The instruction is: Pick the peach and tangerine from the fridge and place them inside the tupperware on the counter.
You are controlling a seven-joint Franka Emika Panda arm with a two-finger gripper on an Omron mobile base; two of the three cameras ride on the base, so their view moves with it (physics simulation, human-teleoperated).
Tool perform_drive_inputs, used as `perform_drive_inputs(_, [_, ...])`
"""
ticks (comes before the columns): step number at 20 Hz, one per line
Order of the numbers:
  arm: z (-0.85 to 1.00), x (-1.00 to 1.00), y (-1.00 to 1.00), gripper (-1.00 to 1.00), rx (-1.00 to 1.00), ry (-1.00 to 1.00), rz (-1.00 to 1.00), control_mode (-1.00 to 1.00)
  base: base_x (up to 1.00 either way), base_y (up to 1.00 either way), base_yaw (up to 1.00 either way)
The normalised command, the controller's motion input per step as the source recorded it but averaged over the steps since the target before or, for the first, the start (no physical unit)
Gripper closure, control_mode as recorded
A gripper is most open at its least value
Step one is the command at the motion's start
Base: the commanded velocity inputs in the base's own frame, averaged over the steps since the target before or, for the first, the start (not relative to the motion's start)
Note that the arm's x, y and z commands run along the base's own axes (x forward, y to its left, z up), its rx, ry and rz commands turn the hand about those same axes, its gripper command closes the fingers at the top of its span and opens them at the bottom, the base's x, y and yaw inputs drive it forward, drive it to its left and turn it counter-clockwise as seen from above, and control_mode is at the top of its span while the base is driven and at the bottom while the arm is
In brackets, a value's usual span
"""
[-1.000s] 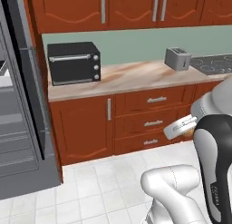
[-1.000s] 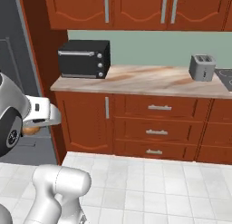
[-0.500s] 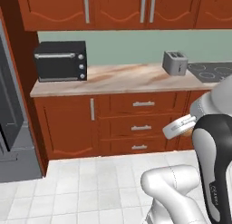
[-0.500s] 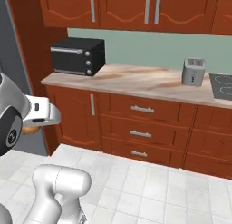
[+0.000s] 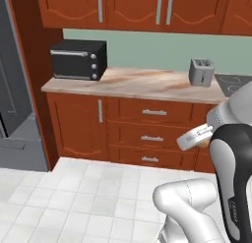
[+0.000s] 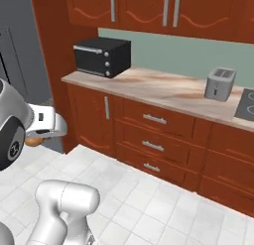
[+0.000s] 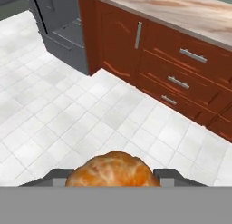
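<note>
Nearest, gripper (image 7: 113,178): jaws closed on a round orange fruit with a reddish blush, the peach (image 7: 113,171), held above the white tiled floor (image 7: 68,123). Beyond the floor, counter (image 5: 142,84): marbled top over red-brown drawers. On the counter, black toaster oven (image 5: 78,59) at the end near the fridge (image 5: 15,104); silver toaster (image 5: 202,72) toward the opposite end, beside the cooktop (image 5: 236,82).

Wood, marble and metal finishes
Cabinets (image 5: 78,129) look like glossy red-brown wood with brushed silver handles; the counter (image 5: 142,84) is smooth marbled stone, the floor (image 7: 68,123) matt white tile, the toaster (image 5: 202,72) satin metal.
</note>
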Motion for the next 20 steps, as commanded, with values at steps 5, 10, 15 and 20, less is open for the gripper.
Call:
perform_drive_inputs(5, [0.0,0.0,0.0,1.0,0.0,0.0,0.0,1.0,-0.14,-0.83,0.47])
perform_drive_inputs(10, [0.0,0.0,0.0,1.0,0.0,0.0,0.0,1.0,-0.47,-0.88,0.41])
perform_drive_inputs(15, [0.0,0.0,0.0,1.0,0.0,0.0,0.0,1.0,-0.64,-0.86,0.36])
perform_drive_inputs(20, [0.0,0.0,0.0,1.0,0.0,0.0,0.0,1.0,-0.65,-0.65,0.37])
